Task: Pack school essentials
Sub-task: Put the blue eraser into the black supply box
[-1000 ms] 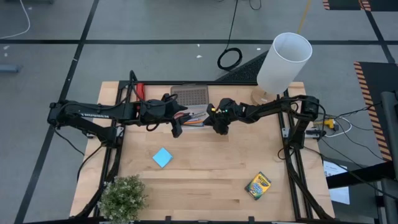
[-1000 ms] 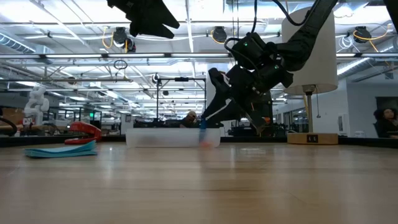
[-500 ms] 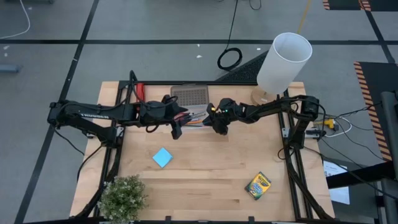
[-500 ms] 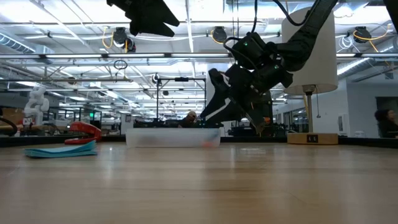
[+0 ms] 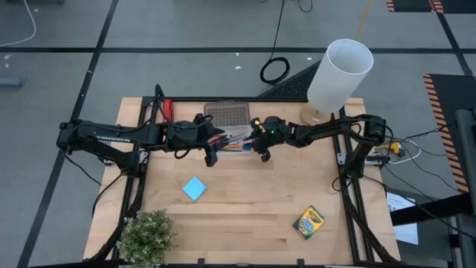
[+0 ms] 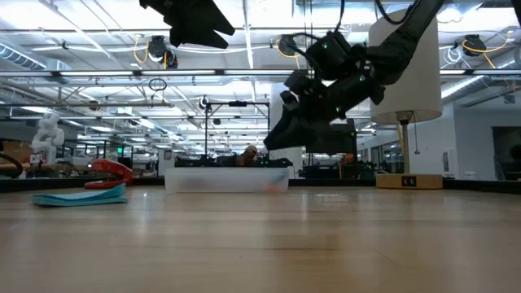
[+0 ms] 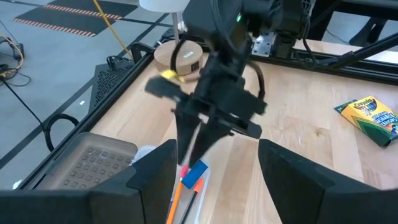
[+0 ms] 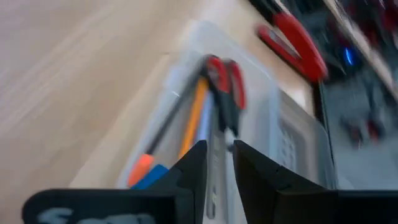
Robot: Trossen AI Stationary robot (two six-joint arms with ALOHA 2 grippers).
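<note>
I see right gripper (image 5: 262,151) fingers nearly closed, empty, above clear case (image 5: 236,141). Note pad (image 5: 194,188) at 7 o'clock, nearer left gripper (image 5: 211,155), fingers open.

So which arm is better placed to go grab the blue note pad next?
Probably the left. The blue note pad lies on the left half of the table, nearer the left gripper, which is open. The right gripper hangs over the clear case, farther away.

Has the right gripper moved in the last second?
Yes. In the low view the right gripper has risen, now above the clear tray rim; before, it reached lower beside the tray.
</note>
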